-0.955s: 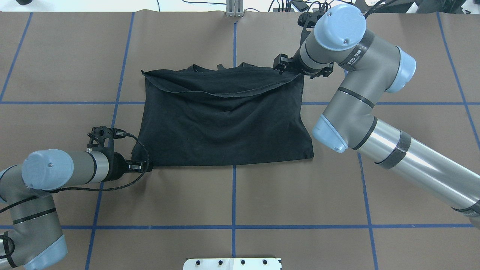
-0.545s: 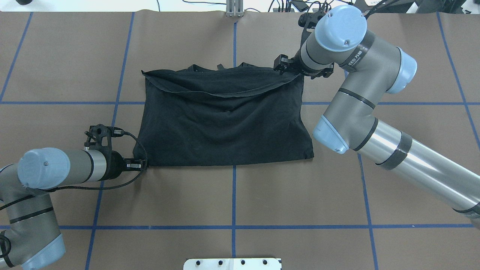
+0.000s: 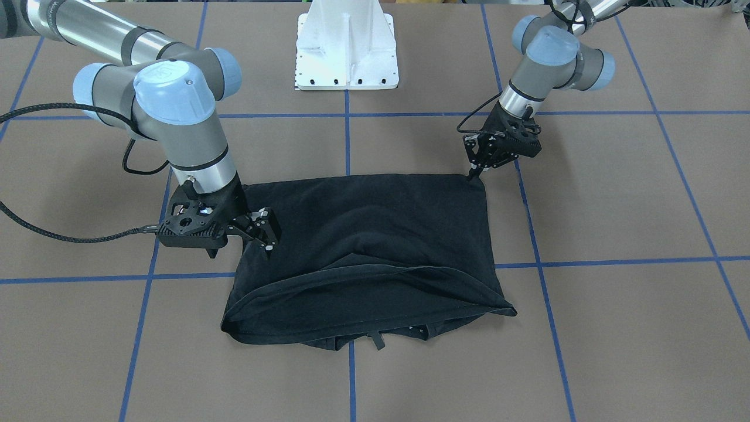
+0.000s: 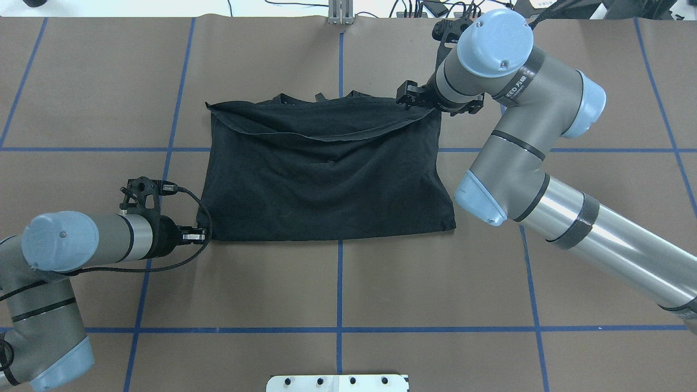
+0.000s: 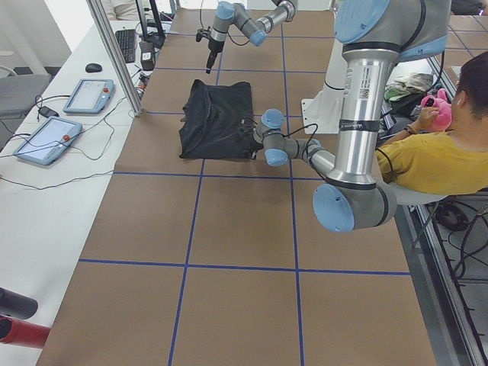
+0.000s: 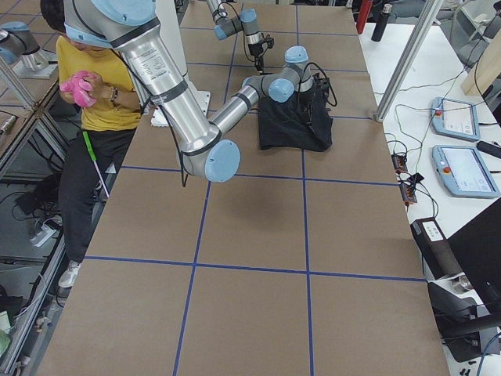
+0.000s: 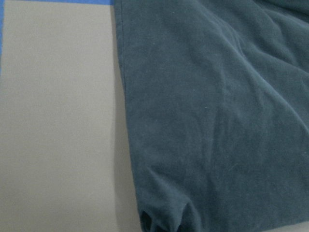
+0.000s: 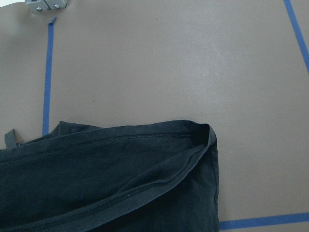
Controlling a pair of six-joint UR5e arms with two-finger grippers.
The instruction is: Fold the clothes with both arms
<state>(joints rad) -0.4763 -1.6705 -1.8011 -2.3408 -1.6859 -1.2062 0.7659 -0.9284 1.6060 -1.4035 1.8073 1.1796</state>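
The black T-shirt (image 4: 326, 174) lies folded on the brown table, plain side up, with its hem layer folded over along the far edge (image 3: 363, 281). My left gripper (image 4: 202, 236) is low at the shirt's near left corner, fingers drawn together on it (image 3: 472, 172). The left wrist view shows that corner bunched (image 7: 161, 220). My right gripper (image 4: 407, 99) hovers at the shirt's far right corner with its jaws apart and empty (image 3: 268, 231). That corner lies flat in the right wrist view (image 8: 205, 137).
The white mounting base (image 3: 345, 53) stands at the robot's side of the table. Blue tape lines (image 4: 339, 283) cross the brown table cover. An operator in yellow (image 5: 438, 156) sits beside the table. Tablets (image 6: 462, 168) and cables lie on the white bench past the far edge.
My left gripper has closed on the shirt's near left corner. The right arm has barely shifted.
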